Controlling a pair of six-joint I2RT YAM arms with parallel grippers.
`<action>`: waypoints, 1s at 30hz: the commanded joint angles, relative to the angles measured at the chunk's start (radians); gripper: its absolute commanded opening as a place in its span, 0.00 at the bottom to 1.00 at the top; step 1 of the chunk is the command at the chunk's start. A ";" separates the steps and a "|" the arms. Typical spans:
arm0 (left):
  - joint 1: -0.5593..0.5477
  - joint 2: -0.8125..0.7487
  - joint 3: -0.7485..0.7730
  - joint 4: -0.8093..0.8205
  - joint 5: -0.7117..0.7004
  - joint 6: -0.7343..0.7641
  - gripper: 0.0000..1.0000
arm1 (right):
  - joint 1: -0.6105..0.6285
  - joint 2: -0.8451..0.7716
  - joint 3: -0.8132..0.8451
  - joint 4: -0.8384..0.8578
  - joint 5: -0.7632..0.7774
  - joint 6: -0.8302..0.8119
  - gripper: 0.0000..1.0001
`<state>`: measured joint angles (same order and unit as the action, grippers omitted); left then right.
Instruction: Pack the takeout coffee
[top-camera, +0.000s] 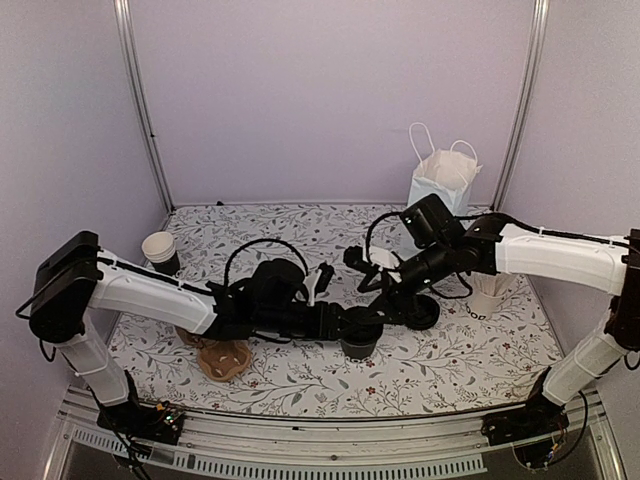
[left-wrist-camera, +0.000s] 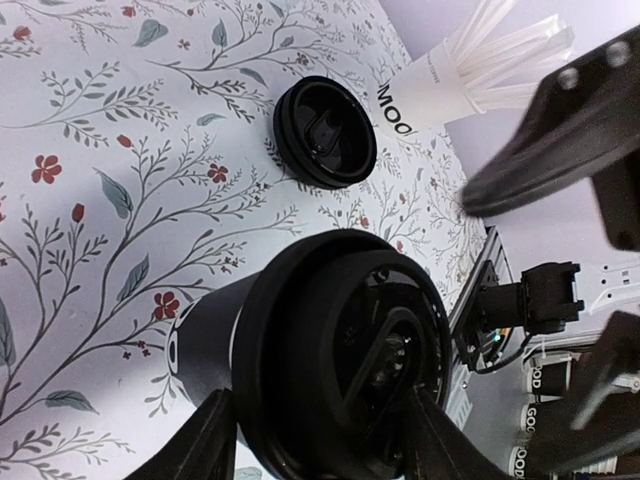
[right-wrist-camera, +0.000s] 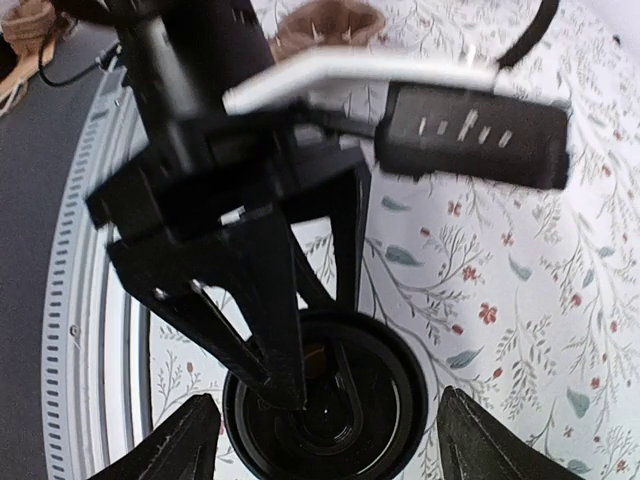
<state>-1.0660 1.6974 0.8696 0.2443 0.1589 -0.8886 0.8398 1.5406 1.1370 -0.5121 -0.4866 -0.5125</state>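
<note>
The takeout coffee (top-camera: 360, 348) is a small black cup with its black lid on, standing on the floral table at front centre. My left gripper (top-camera: 350, 328) is shut on it. In the left wrist view the lidded cup (left-wrist-camera: 330, 360) fills the space between the fingers of my left gripper (left-wrist-camera: 325, 445), which press on its sides. My right gripper (top-camera: 372, 283) is open and empty, just above and behind the cup. In the right wrist view the lid (right-wrist-camera: 330, 400) lies below my open right gripper (right-wrist-camera: 325, 445), with the left gripper's fingers (right-wrist-camera: 265, 300) reaching onto the cup.
A second black lid (top-camera: 420, 312) lies on the table right of the cup, also in the left wrist view (left-wrist-camera: 325, 130). A white cup of stirrers (top-camera: 487, 295) stands at the right. The white paper bag (top-camera: 440, 180) stands at back right. A brown cup carrier (top-camera: 222, 358) and another cup (top-camera: 160, 250) are at the left.
</note>
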 joint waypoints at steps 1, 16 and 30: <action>0.005 0.091 -0.046 -0.241 -0.004 0.007 0.48 | -0.030 -0.074 0.055 0.023 -0.161 0.014 0.77; 0.005 0.096 -0.010 -0.342 -0.024 0.043 0.45 | -0.160 -0.032 0.033 -0.127 -0.069 0.140 0.51; 0.004 0.093 0.002 -0.383 -0.044 0.062 0.44 | -0.160 0.067 -0.040 -0.217 -0.194 0.108 0.62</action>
<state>-1.0657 1.7134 0.9337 0.1516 0.1669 -0.8558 0.6788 1.5837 1.0988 -0.7090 -0.6281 -0.3889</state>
